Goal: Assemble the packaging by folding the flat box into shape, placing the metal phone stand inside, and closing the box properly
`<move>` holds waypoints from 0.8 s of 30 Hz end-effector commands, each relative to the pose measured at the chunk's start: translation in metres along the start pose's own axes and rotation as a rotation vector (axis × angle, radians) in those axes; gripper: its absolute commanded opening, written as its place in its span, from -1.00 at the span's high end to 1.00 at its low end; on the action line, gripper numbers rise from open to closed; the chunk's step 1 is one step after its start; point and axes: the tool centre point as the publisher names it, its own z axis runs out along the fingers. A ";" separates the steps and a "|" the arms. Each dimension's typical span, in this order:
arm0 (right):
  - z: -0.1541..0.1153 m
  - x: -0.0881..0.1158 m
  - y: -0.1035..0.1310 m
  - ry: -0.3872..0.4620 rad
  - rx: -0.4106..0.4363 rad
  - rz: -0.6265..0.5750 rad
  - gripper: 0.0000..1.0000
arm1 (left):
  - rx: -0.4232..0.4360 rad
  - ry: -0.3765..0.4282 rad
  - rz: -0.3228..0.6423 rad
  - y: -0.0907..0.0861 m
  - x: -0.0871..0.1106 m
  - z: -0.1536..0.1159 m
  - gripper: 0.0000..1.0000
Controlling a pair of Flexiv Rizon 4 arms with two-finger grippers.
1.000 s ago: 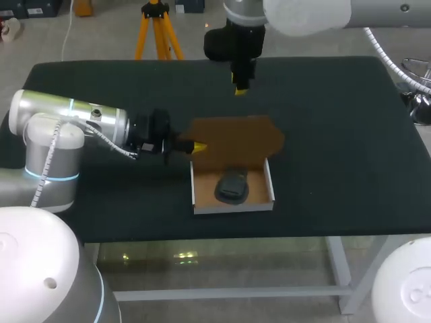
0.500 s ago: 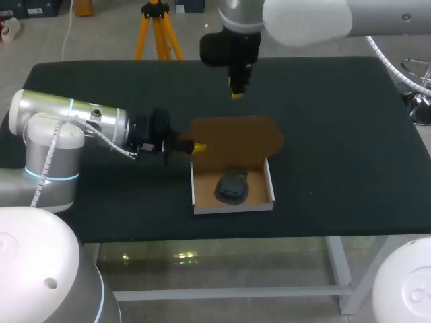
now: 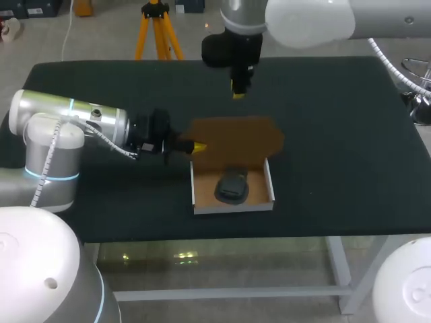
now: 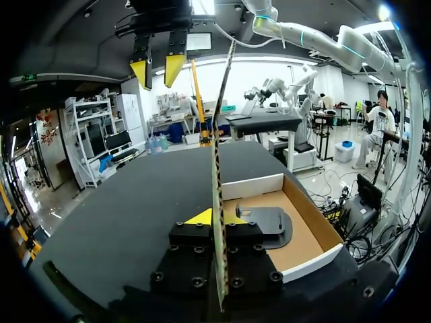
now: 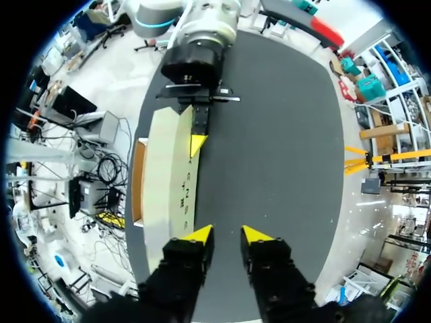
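Note:
The box is a white-walled tray near the table's front, with its brown lid standing up along the far side. Inside the tray lies the dark metal phone stand. My left gripper is shut on the lid's left edge; in the left wrist view the lid runs edge-on between its yellow tips, with the phone stand in the tray beside it. My right gripper hangs above the table behind the lid, open, holding nothing. In the right wrist view it points down past the lid.
The black table stretches to the right of the box and behind it. My left arm lies low across the left side of the table.
My right gripper has shifted slightly toward the lid and its fingers have narrowed. The left gripper, lid and box have not moved.

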 end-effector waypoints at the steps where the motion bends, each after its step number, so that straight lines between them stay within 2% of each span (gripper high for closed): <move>1: 0.003 0.006 0.007 -0.002 0.032 0.031 0.34 | 0.001 0.001 0.001 0.001 0.000 0.000 1.00; 5: 0.004 0.013 0.008 -0.007 0.045 0.049 0.21 | 0.001 0.001 0.001 0.001 0.000 0.000 1.00; 15: 0.004 0.030 0.014 -0.029 0.022 0.048 0.21 | 0.001 0.001 0.001 0.001 0.000 0.000 1.00; 24: 0.010 0.041 0.017 -0.017 -0.012 0.037 0.21 | 0.001 0.001 0.001 0.001 0.000 0.000 1.00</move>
